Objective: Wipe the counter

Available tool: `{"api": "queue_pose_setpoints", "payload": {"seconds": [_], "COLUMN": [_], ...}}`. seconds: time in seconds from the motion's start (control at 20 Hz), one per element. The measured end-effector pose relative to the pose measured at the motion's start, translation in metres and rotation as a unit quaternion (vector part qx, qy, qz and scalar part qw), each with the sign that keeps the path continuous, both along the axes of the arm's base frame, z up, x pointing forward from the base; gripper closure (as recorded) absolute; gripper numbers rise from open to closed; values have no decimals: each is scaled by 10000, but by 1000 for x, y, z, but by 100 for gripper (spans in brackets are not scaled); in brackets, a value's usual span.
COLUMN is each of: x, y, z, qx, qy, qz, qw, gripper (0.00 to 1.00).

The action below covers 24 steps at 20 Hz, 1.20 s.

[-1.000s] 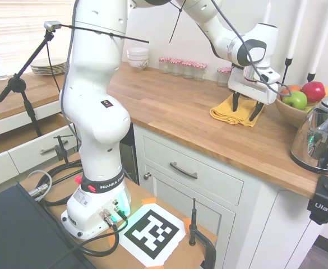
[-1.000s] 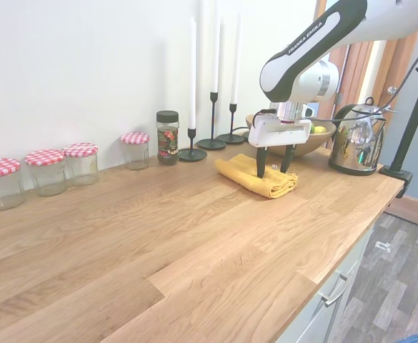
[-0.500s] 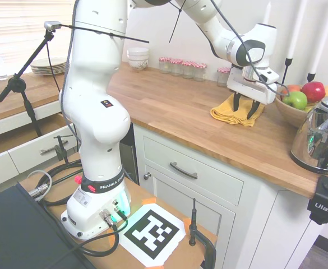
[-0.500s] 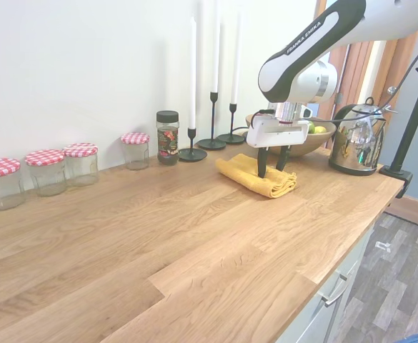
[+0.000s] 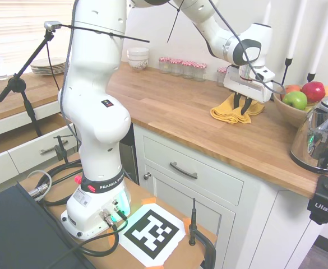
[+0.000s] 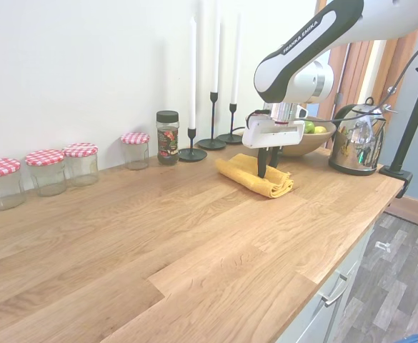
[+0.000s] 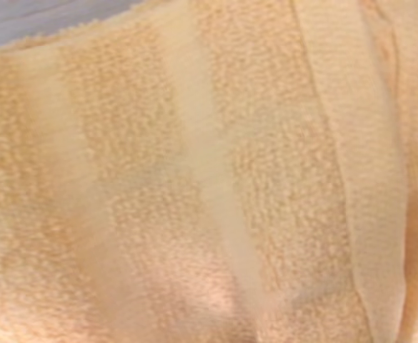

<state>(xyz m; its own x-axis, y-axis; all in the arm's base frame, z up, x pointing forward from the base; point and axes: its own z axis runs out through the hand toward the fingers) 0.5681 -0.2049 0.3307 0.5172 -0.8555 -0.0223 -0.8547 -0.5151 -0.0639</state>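
Jaws that stood wide a second ago now pinch the yellow cloth (image 6: pixel 255 175). Gripper (image 6: pixel 264 169) has its grasp; wiping the counter (image 6: pixel 158 243) can likely begin.

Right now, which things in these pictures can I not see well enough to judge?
- Whether the gripper truly pinches the yellow towel: first exterior view, fingertips too small; second exterior view, one finger hides the other.
- Label of the dark-lidded jar: second exterior view, too small.
- Kettle: first exterior view, cut by the right edge.
- Wrist view: blurred towel only; the counter underneath is covered.
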Motion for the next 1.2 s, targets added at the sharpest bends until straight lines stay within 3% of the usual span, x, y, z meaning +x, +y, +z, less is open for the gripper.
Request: {"api": "queue_pose_setpoints", "payload": {"seconds": [0.75,1.2], "x": [3,30], "y": [15,137], "z": [0,2], "qx": [-104,-362], "qy": [-78,-75], "qz": [117,669], "qw": [9998,9971], "gripper": [100,100]}}
